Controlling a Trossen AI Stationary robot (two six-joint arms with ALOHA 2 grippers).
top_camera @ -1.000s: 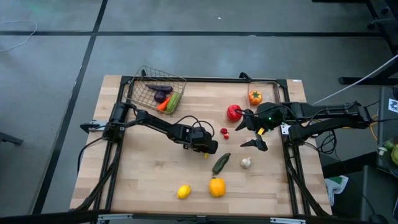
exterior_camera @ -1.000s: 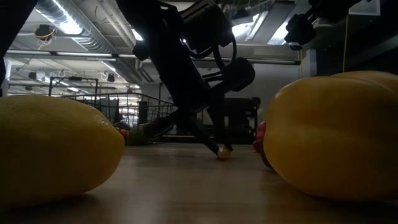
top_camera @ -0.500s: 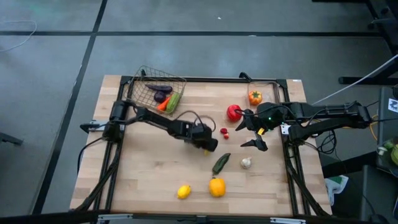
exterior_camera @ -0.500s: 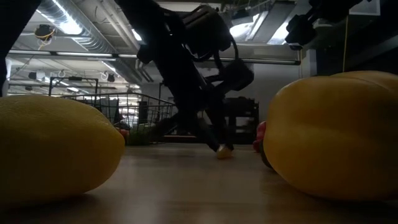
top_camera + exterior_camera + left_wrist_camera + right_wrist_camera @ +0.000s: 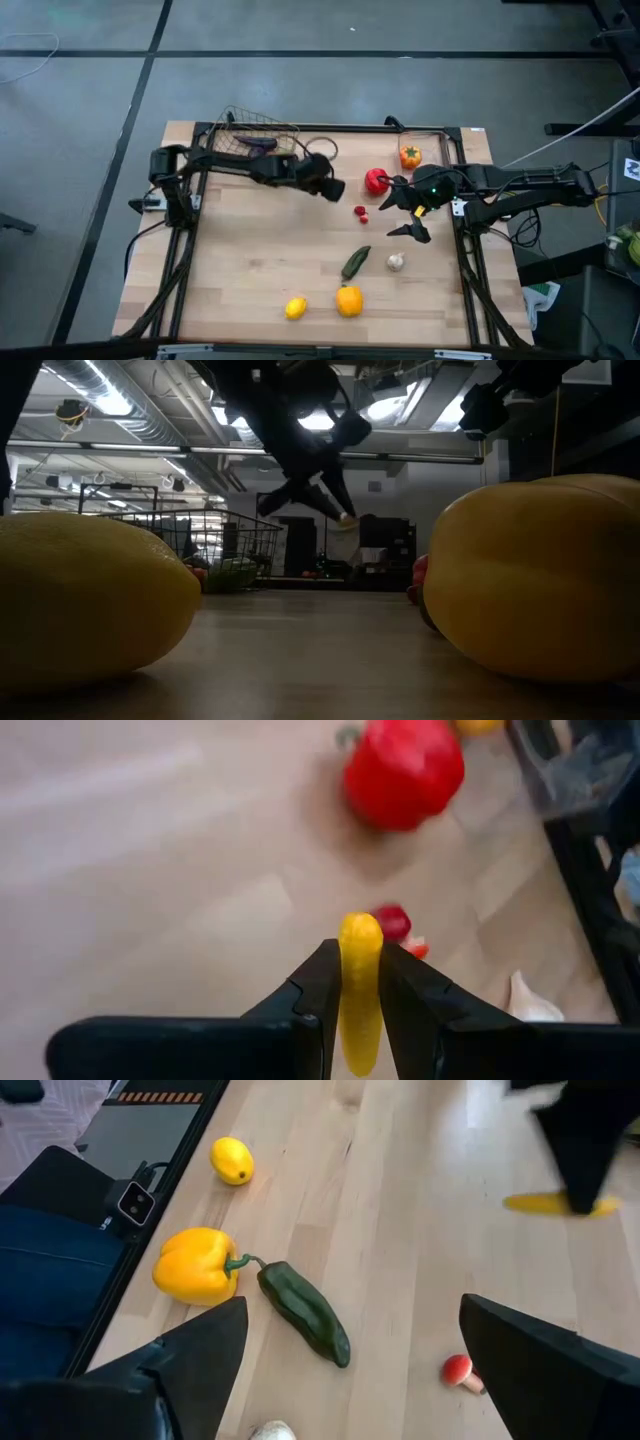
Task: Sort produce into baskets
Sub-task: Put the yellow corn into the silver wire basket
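The left gripper point(image 5: 358, 982) is carrying a small yellow banana-like piece point(image 5: 358, 975), fingers clamped on it, above the counter point(image 5: 250, 270) near the wire basket point(image 5: 240, 128) at the far left corner. I'd say it is mid-delivery; next it needs to reach over the basket and let go. The right gripper point(image 5: 409, 210) is waiting near the right edge, fingers apart, by the red pepper point(image 5: 376, 181).
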